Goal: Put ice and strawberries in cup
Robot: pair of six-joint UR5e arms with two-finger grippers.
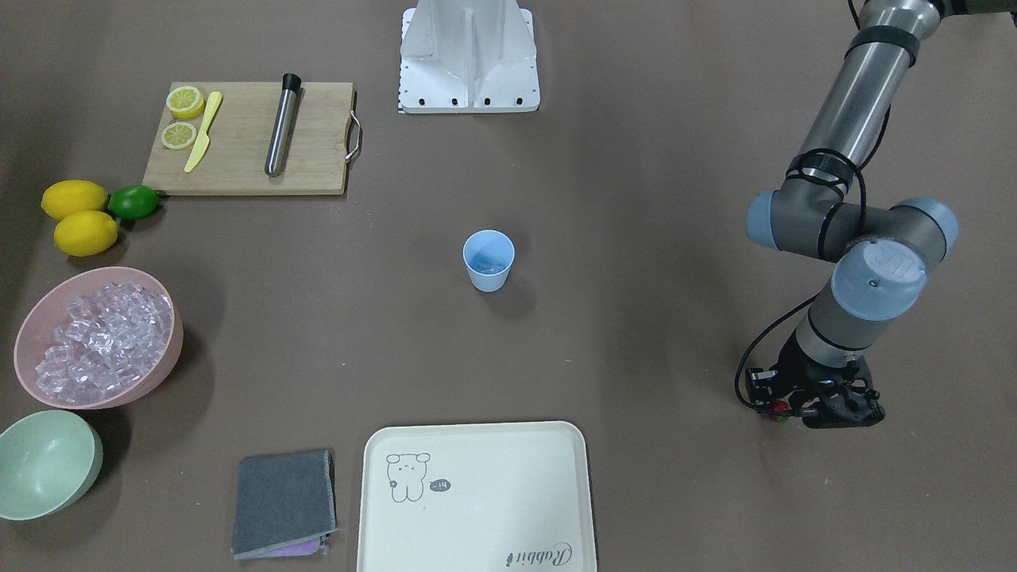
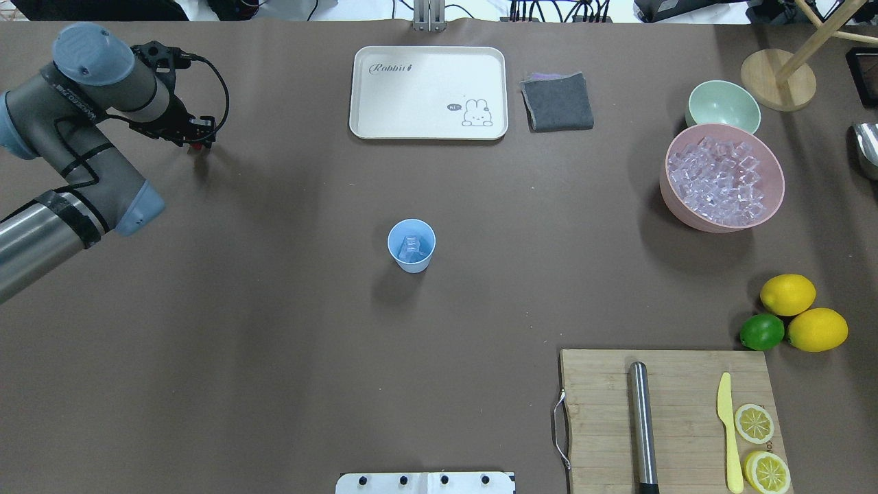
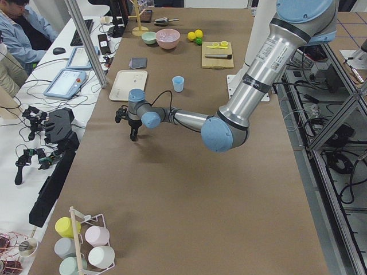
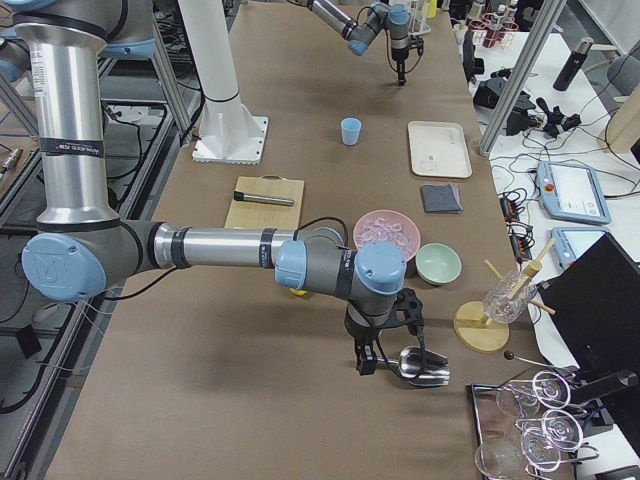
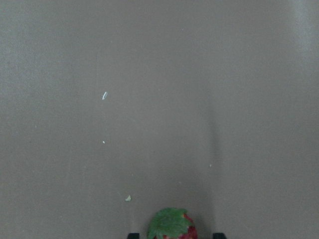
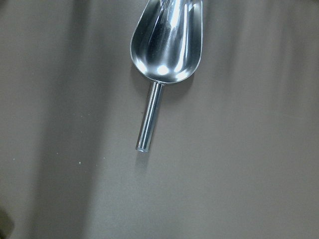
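**Strawberry pinched at far left, cup standing mid-table**

At the left of the overhead view the left gripper [image 2: 197,139] pointed down over the bare brown table [image 2: 274,343]. Its two fingers were closed to a narrow gap on the strawberry [image 5: 172,226]. The wrist camera showed the red berry, green cap up, wedged between the finger ends.

Berry and gripper were well apart from the cup [image 2: 411,245]. The cup stood upright near the middle of the table and held at least one ice cube [image 2: 410,244].

Beyond the cup, at the far edge, lay a cream tray [image 2: 411,103] with a rabbit drawing. Just to its right was a folded grey cloth [image 2: 557,103].

Further right stood a pale green bowl [image 2: 724,103], close behind the pink bowl [image 2: 671,195]. The pink bowl was heaped with the ice [image 2: 720,182].

Nearer the robot on that side, two lemons [image 2: 787,293] and a lime [image 2: 761,331] sat bunched together, just beside a wooden cutting board [image 2: 679,391]. The board carried a steel rod [image 2: 641,425], a yellow knife [image 2: 728,432] and two lemon halves [image 2: 754,423].

At the table's right end the right gripper [image 4: 372,352] hung over a steel scoop [image 6: 167,45]. The scoop lay flat on the table with its handle toward the wrist camera. The gripper's fingers appeared only in the side view, so whether they stood apart or closed could not be told
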